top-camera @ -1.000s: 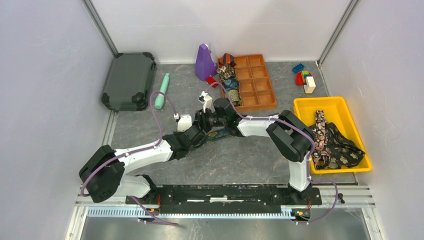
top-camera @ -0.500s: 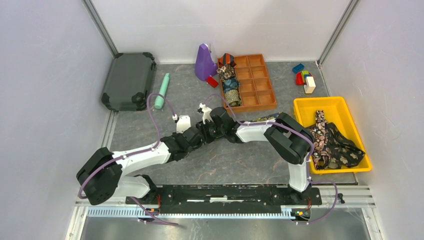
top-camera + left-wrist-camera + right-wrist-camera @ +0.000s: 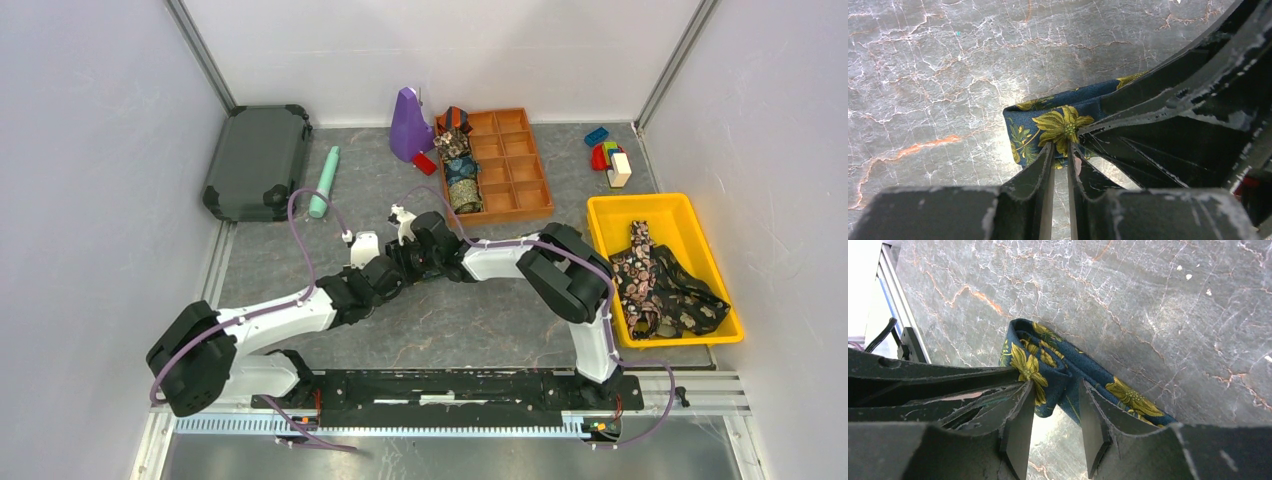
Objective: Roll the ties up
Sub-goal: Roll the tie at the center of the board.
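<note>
A navy tie with gold flowers lies on the grey marbled table; its folded end shows in the left wrist view and the right wrist view. My left gripper is nearly closed and pinches that end. My right gripper is closing around the bunched fold from the opposite side. In the top view the two grippers, left and right, meet at mid-table and hide the tie. Rolled ties sit in the orange tray. Loose dark ties lie in the yellow bin.
A mint-green stick and a dark case are at the back left. A purple object stands beside the orange tray. Toy blocks sit at the back right.
The right gripper has moved down and a little toward the front; the left gripper has stayed in place. The stretch of tie seen beneath them earlier is now hidden under the arms.
</note>
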{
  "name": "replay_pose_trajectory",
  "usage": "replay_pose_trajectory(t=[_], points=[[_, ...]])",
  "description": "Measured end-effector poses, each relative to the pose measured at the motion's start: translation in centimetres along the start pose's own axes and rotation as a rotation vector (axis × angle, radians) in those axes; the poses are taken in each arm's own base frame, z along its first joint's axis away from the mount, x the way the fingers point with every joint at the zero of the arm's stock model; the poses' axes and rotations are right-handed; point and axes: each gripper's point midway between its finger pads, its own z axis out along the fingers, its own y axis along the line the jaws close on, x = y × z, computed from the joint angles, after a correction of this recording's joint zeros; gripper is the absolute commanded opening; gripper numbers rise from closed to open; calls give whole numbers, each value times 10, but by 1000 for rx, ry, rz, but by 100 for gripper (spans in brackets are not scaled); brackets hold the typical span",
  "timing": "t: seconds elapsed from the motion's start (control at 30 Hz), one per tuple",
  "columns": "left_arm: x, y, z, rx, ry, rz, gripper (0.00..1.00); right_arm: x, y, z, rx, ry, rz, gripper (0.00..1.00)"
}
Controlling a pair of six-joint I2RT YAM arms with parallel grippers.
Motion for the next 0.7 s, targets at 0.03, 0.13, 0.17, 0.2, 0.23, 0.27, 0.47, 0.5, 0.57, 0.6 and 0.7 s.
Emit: replay_pose_trajectory(t=[0.03, 0.13, 0.17, 0.2, 0.23, 0.27, 0.47, 0.5, 0.57, 0.6, 0.7], points=[[0, 0, 0, 0, 0, 0, 21, 0, 0, 1, 0, 0, 1, 38], [1, 0, 0, 2, 1, 0, 21, 2, -1, 4, 1, 6, 9, 29], [1, 0, 0, 3, 1, -1, 21, 2, -1, 5, 0, 6, 11, 26], [1, 0, 0, 3, 1, -1, 23, 2, -1, 6, -1, 7, 11, 22], [0, 0, -1, 4, 1, -1, 27, 2, -1, 6, -2, 8, 11, 19], [0, 0, -1, 5, 0, -3, 33, 3, 0, 6, -3, 8, 12, 17], [-3, 8, -11, -3, -3, -20, 63, 2, 0, 8, -3, 6, 5, 14], [-3, 11, -13, -7, -4, -24, 63, 1, 0, 9, -3, 7, 4, 14], [-7, 17, -18, -11, -8, -39, 62, 0, -1, 10, -4, 6, 1, 14], [-10, 20, -20, -12, -12, -53, 62, 0, -1, 11, -5, 6, -1, 14], [-17, 32, -19, -3, -14, -136, 61, -1, -1, 12, -6, 5, -8, 14]])
